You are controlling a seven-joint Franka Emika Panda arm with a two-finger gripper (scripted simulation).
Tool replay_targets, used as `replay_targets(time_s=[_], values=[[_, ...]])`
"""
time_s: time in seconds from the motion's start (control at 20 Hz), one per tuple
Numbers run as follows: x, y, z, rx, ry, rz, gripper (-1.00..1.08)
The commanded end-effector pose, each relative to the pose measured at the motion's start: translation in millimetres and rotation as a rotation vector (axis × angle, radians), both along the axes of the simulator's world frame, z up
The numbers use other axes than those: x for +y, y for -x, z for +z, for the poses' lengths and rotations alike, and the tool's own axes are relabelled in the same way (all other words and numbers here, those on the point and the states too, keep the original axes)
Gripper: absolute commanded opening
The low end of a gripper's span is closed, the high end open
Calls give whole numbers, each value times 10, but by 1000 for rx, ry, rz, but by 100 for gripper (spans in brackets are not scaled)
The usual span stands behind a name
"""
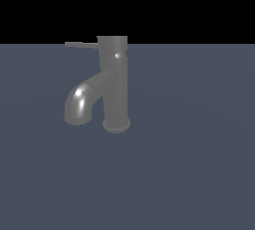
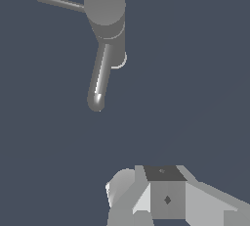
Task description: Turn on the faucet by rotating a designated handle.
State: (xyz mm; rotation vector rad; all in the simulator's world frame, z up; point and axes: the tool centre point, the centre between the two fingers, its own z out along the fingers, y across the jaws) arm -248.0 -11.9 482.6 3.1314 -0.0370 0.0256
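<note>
The white and grey robot gripper [image 2: 168, 198] shows only in the wrist view, as blocky housing at the picture's edge. Its fingertips are out of frame, so whether it is spread or clenched cannot be told. It holds nothing visible and sits well apart from the faucet. The exterior view does not show it at all.

The flat dark blue-grey surface [image 1: 199, 164] carries the one fixture. Its far edge meets a black background in the exterior view.

The dull grey metal faucet [image 1: 115, 82] stands upright on that surface, nearer the far edge than the near one and slightly toward the exterior view's left. Its cylindrical body rises from a flared base ring to a wider top cap. A thick spout leaves the body partway up, curves down toward the exterior view's left, and carries a glossy highlight on the bend.

The thin straight grey metal handle rod [image 1: 80, 45] sticks out horizontally from the top cap toward the exterior view's left, above the spout. In the wrist view it [image 2: 59, 2] angles away from the spout's line.
</note>
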Motion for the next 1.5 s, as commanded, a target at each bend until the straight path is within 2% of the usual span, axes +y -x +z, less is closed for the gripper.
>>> replay_targets(time_s=[0.0,0.4,0.85,1.45], values=[[0,0,0,0,0,0,-100],[42,-67,123,-38,16,-22,-100],[65,-74,179,-52,16,-46,-100],[269,-99,537,-139,6,-231,-100]])
